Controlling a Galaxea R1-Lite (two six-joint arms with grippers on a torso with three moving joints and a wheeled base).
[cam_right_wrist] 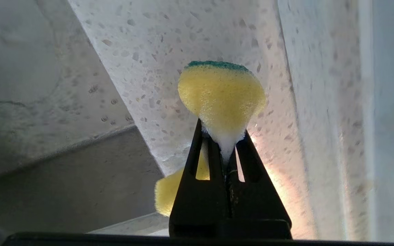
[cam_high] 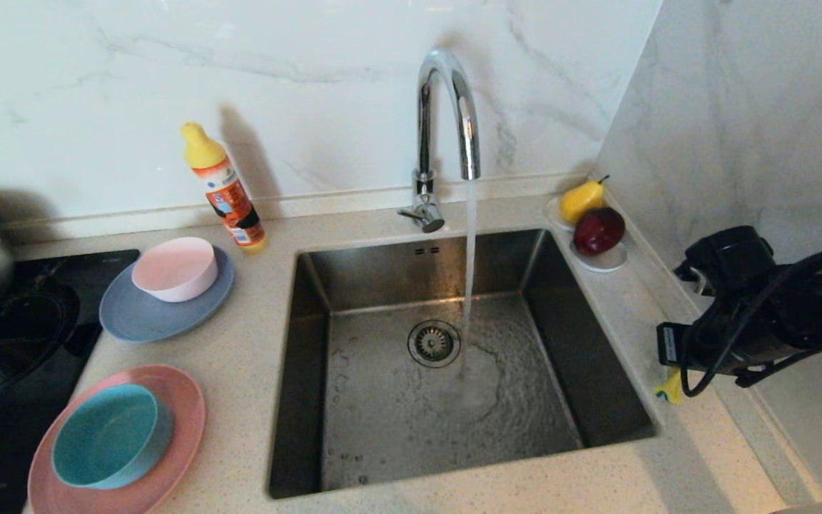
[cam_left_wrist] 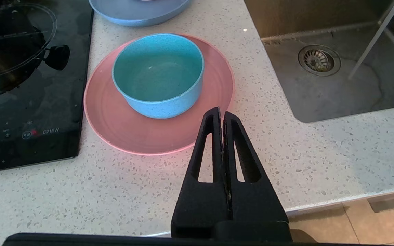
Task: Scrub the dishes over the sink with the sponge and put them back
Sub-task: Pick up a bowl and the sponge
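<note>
Now right claw clamped on yellow sponge, left claw pressed together above countertop

The left gripper is seen with jaws pressed together above the speckled counter. The teal bowl is set on the salmon-pink plate; what appears to be the grey-blue plate is cut off beyond.
</note>
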